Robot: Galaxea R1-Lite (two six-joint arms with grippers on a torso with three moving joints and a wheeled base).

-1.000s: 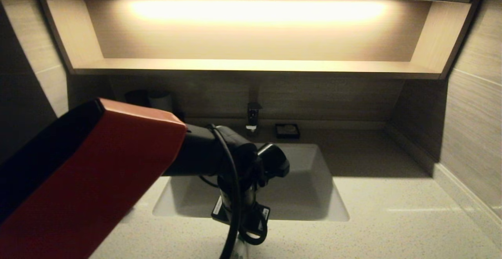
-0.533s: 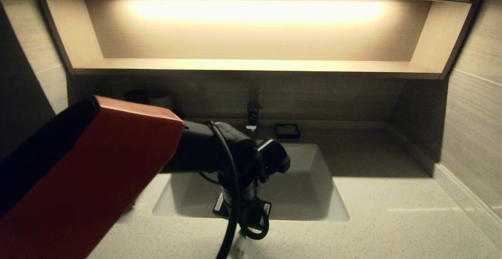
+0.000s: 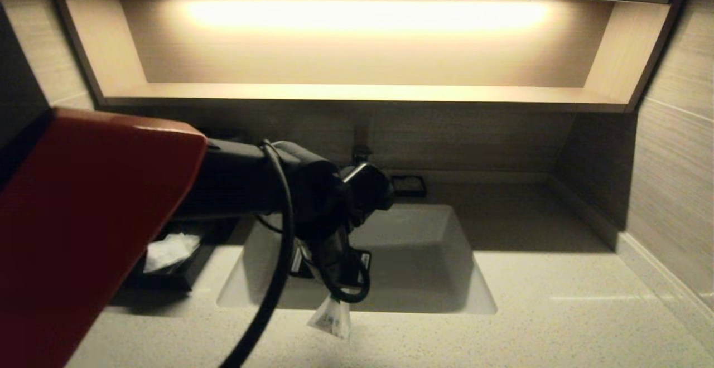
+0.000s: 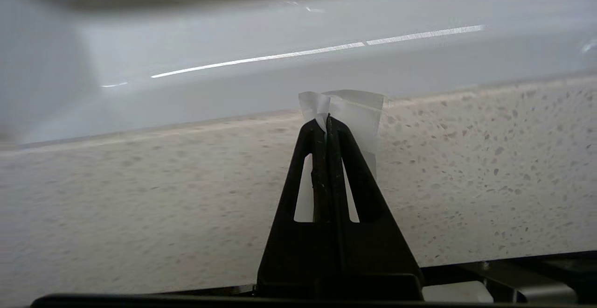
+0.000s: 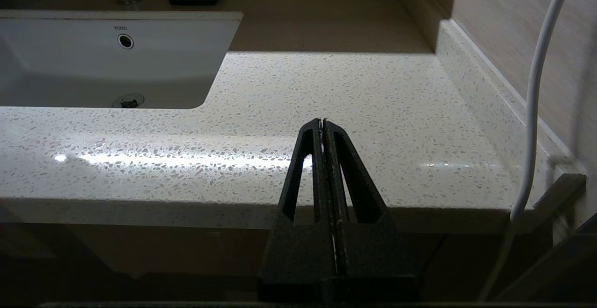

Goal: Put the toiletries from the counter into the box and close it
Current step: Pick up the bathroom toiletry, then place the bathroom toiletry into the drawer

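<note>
My left gripper (image 3: 333, 296) hangs over the front rim of the sink (image 3: 424, 262), shut on the top corner of a white see-through packet (image 3: 330, 319) that dangles above the speckled counter (image 3: 558, 312). The left wrist view has the fingertips (image 4: 328, 117) pinched together on the packet (image 4: 361, 112) above the counter (image 4: 140, 196). The black box (image 3: 187, 272) lies at the left of the sink, its tray holding a white puffy packet (image 3: 167, 251); my red arm hides most of it. My right gripper (image 5: 323, 122) is shut and empty, parked just off the counter's (image 5: 350, 88) front edge.
A faucet (image 3: 361, 153) and a small black soap dish (image 3: 409, 185) stand behind the sink. A lit wooden shelf (image 3: 357, 95) runs above. The wall closes the counter's right side. A white cable (image 5: 531, 112) hangs beside my right gripper.
My left arm has risen and swung back to the left, lifting the packet off the counter. The box tray at the left has come into view.
</note>
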